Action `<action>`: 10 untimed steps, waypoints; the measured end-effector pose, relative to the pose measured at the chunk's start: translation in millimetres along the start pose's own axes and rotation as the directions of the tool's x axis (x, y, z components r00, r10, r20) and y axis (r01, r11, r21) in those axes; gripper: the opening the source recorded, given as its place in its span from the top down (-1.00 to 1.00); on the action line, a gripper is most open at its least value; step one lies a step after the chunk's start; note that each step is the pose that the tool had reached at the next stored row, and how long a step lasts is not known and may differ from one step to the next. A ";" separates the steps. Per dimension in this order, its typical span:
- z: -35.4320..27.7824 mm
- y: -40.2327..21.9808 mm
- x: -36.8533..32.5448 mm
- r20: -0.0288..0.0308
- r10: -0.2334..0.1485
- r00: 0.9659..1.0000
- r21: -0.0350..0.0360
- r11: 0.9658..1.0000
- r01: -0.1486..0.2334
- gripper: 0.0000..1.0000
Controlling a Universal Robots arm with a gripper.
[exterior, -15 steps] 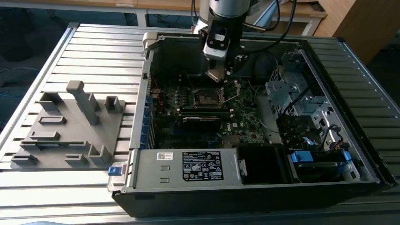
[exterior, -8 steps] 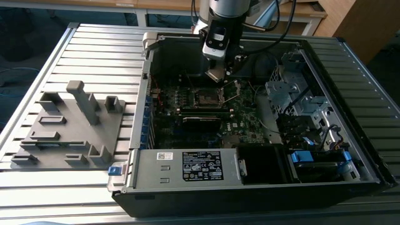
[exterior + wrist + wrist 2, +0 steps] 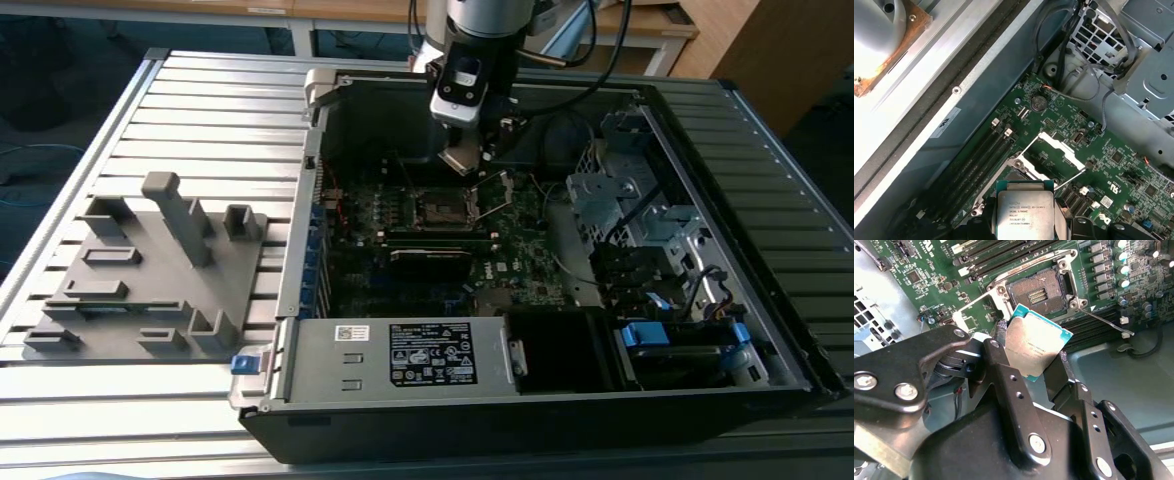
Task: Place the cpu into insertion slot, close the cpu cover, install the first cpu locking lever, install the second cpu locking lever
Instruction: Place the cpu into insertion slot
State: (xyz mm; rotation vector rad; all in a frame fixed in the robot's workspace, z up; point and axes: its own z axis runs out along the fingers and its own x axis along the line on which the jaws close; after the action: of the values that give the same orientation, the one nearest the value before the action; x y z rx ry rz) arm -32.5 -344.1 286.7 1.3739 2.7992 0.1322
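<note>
The gripper point(image 3: 463, 150) hangs in the upper middle of the exterior view, above the motherboard point(image 3: 400, 215) inside one open computer case point(image 3: 747, 250). Its two fingers point(image 3: 1004, 380) are pressed against opposite edges of one cpu point(image 3: 1036, 347), pinching it clear of the board.

The cpu is close to square, so it has no real long axis. In both wrist views its dull metal top faces the camera and its free edge points away from the gripper point(image 3: 1035, 371), towards the socket point(image 3: 1041, 290). In the exterior view the cpu point(image 3: 461, 160) is tilted, not flat to the board, and sits above and just behind the socket point(image 3: 438, 208).

The one socket lies open and bare, its contact field showing in the second wrist view. One cpu cover point(image 3: 494, 195) stands raised on the edge of the socket nearer the exterior view's right. In the first wrist view the cpu cover point(image 3: 1056, 147) shows as a bright frame beyond the cpu point(image 3: 1025, 215), which is clamped in the gripper point(image 3: 1026, 231).

One thin wire lever point(image 3: 1104, 322) juts out from a socket corner (a second I cannot make out for certain).

One grey fixture point(image 3: 147, 270) rests on the slatted table point(image 3: 200, 110), at the exterior view's left, well apart from the case.
</note>
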 end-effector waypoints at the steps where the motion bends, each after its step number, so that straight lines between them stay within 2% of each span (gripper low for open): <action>1: 0.0 0.0 0.0 0.000 0.001 1.000 0.000 1.000 -0.001 -0.08; 10: 0.1 0.0 0.0 0.003 0.038 0.999 -0.001 0.999 -0.038 -0.08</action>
State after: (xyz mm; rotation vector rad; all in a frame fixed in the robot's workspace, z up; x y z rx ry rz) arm -32.5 -344.1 286.6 1.4260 2.7712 0.1316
